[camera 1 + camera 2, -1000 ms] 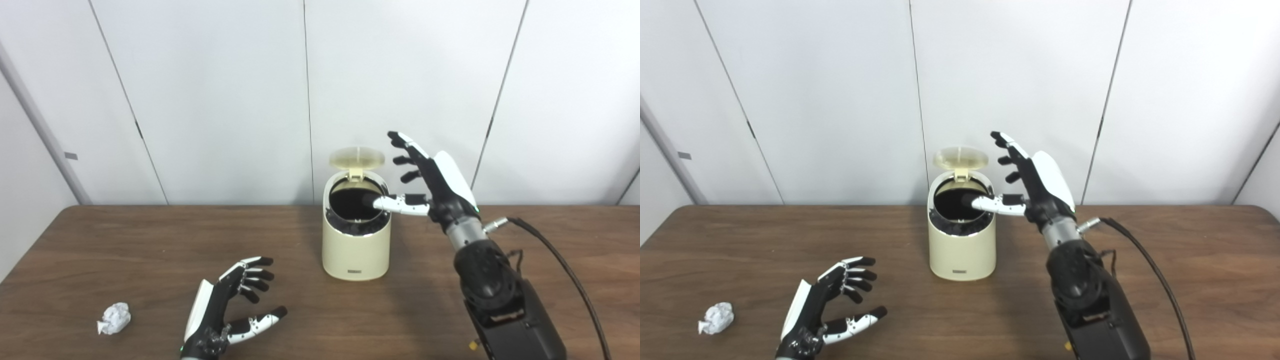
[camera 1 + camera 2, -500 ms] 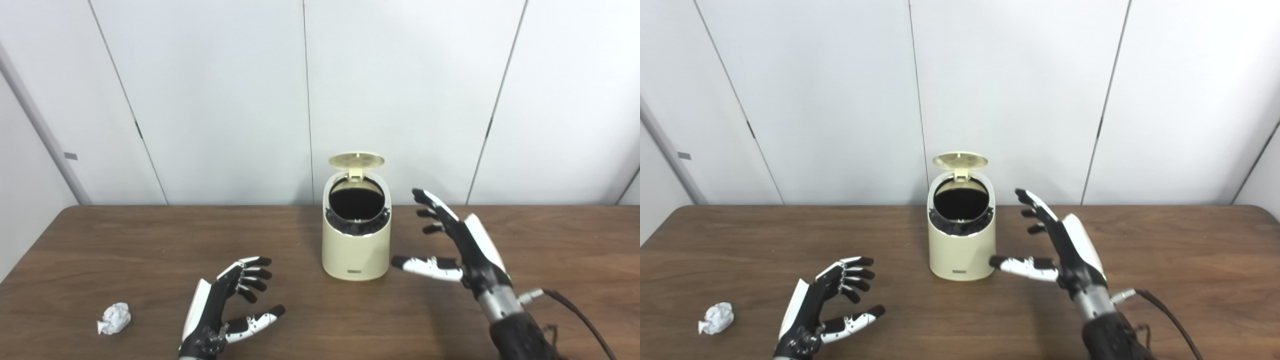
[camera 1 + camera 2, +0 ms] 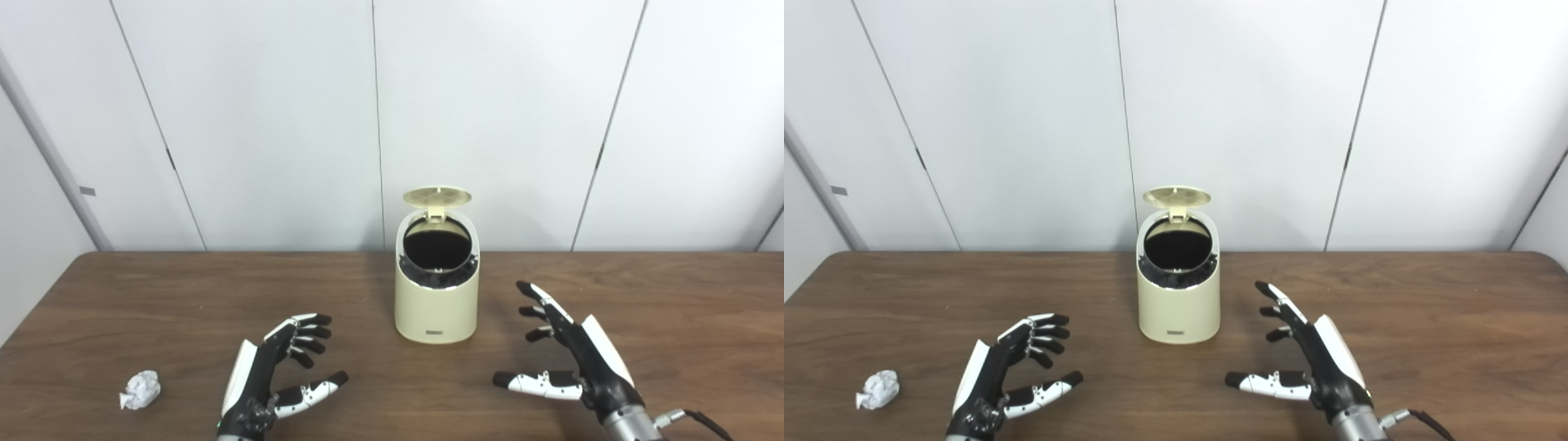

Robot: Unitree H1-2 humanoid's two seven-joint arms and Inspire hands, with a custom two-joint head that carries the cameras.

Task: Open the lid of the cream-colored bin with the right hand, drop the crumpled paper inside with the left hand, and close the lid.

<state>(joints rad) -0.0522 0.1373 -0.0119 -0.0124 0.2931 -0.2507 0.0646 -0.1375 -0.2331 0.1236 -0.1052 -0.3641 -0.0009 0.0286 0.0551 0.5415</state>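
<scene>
Scanning left to right, we log:
paper: crumpled paper ball lies on the wooden table, far left, untouched, well apart from the bin
left hand: left hand empty, fingers spread, low near the front edge, between paper and bin
bin: cream-colored bin centre, lid up, dark liner showing
right hand: right hand empty, fingers apart, right of the bin
progress: we judge opening done; pickup, drop, closing left
</scene>
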